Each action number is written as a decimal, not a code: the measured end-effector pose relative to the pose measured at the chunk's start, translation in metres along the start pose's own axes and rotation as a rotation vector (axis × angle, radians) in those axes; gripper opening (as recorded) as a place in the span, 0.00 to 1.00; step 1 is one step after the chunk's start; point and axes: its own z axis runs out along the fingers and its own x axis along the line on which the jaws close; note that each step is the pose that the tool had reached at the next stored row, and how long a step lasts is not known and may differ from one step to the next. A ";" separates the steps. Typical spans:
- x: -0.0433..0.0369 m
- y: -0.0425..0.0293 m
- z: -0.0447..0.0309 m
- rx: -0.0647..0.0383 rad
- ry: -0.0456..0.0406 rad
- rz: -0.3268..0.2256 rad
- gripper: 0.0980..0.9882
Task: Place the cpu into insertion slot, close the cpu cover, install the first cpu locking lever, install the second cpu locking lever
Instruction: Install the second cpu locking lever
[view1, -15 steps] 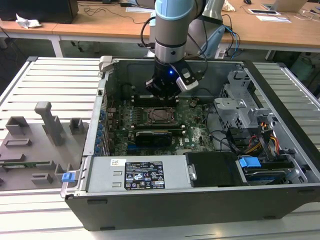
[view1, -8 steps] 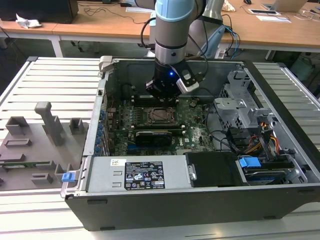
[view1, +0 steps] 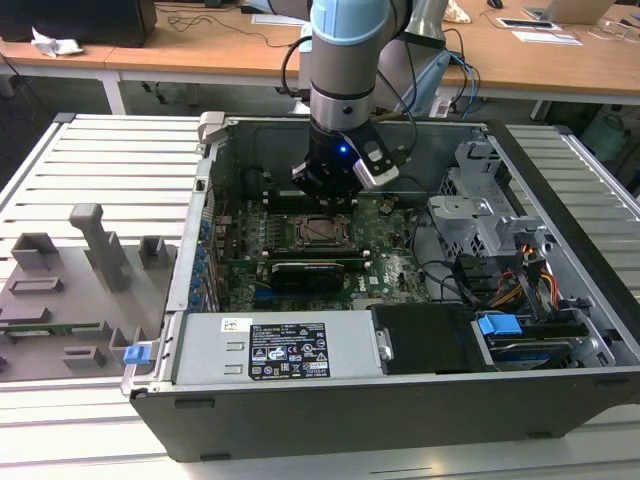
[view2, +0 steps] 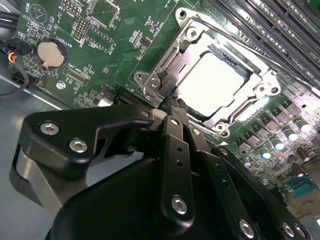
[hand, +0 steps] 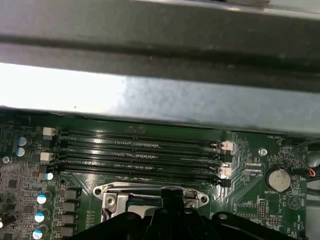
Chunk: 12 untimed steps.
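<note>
Black gripper (view2: 172, 102) fingers (view2: 176, 150) are seen pressed together in the second wrist view, with nothing clasped between them, tips set down at the edge of the cpu cover (view2: 195, 55). That silvery frame is folded flat over the insertion slot (view2: 250, 67), and the cpu (view2: 212, 82) is seated inside, its pale top showing through the window. From the exterior view, the arm is lowered into the open computer case (view1: 560, 390), above the green motherboard (view1: 390, 260).
</note>
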 end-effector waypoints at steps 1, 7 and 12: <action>0.0000 -0.0003 0.0000 0.000 0.0000 0.000 0.01; 0.0003 -0.0038 -0.0003 0.000 -0.0001 0.000 0.01; -0.0001 -0.0033 -0.0088 0.000 0.0000 0.000 0.01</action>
